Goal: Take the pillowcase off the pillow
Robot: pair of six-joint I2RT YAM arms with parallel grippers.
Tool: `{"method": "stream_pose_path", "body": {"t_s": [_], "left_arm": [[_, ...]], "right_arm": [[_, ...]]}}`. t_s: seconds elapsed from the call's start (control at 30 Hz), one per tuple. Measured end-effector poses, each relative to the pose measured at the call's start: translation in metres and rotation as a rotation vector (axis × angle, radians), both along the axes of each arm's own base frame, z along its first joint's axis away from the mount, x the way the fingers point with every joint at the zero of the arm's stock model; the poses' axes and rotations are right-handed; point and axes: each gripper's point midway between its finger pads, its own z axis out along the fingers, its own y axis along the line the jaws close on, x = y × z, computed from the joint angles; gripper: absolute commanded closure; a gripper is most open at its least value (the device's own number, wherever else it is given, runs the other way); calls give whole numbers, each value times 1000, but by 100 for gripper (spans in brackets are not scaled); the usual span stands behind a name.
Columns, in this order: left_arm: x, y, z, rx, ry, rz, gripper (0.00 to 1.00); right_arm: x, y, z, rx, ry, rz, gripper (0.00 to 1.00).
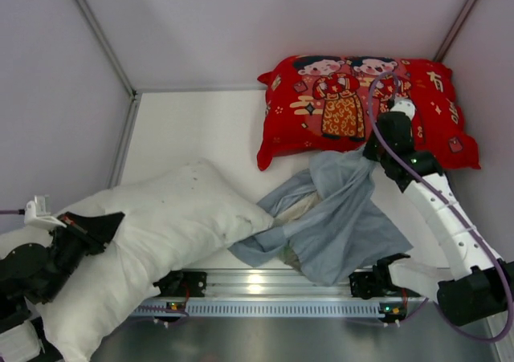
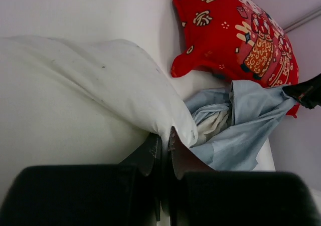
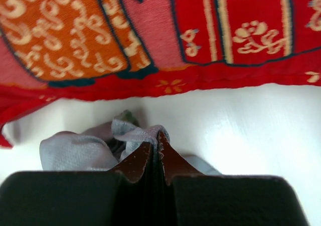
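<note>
Two claws, both clenched. Entry runs from the near edge outward.

Nearest: my left claw [image 2: 164, 142] is at the near-left corner, jaws pressed together on a fold of the pillow's [image 1: 177, 217] white cover. The pillow lies slantwise, its near end hanging past the table [image 1: 201, 129] edge beside my left arm, its far corner pointing at the middle. I judge this hold to be the anchor: it keeps the pillow from following the cloth.

Middle: the pillowcase [image 1: 341, 217] shows its blue-grey reverse, slack and crumpled, and spreads from the pillow's far corner towards the right. The two touch at that corner. Something pale shows in the open mouth, seen from the left wrist; pillow or cream panel, I cannot tell.

Farther: my right claw [image 3: 156, 138] is shut on a bunched ridge of the pillowcase and holds it lifted, away from the pillow, so the case peels off lengthwise.

Farthest: the red cartoon pillow [image 1: 353, 105], just beyond my right claw, a snag risk.

Judgement: nearly free.
</note>
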Motion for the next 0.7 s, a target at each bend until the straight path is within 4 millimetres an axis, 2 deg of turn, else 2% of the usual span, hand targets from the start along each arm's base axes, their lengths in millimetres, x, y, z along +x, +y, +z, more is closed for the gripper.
{"method": "stream_pose_path", "body": {"t_s": [0.03,0.07,0.1,0.13,0.2,0.27,0.3,0.37,0.4,0.47,0.57,0.6,0.63,0.7], "left_arm": [[1,0,-2,9,4,10,100],[3,0,-4,18,9,14,100],[4,-2,-6,29,15,18,100],[7,-5,-8,42,22,18,100],[14,-15,-13,78,44,15,100],[23,-28,-17,121,71,8,100],[28,-35,-19,140,84,5,100],[37,-48,-22,172,107,-1,100],[40,-53,-24,184,116,-4,100],[44,-59,-26,193,125,-8,100],[45,-62,-28,196,129,-15,100],[45,-63,-28,194,127,-15,100],[45,-63,-27,192,126,-17,100],[46,-64,-27,190,125,-18,100]], "right_arm": [[-1,6,1,12,-3,29,91],[-3,15,1,28,-4,70,77],[-5,25,1,45,-3,119,39],[-8,39,1,56,2,178,29],[-20,77,-2,45,27,326,20],[-39,122,-3,-3,53,463,18],[-54,151,-2,-32,51,548,18],[-94,200,1,-65,43,721,18],[-115,215,3,-74,37,793,18],[-146,233,10,-69,22,895,18],[-166,239,20,-18,-1,962,25],[-168,240,18,-3,0,974,32],[-171,243,12,17,7,988,37],[-180,253,-14,54,62,1016,47]]}}
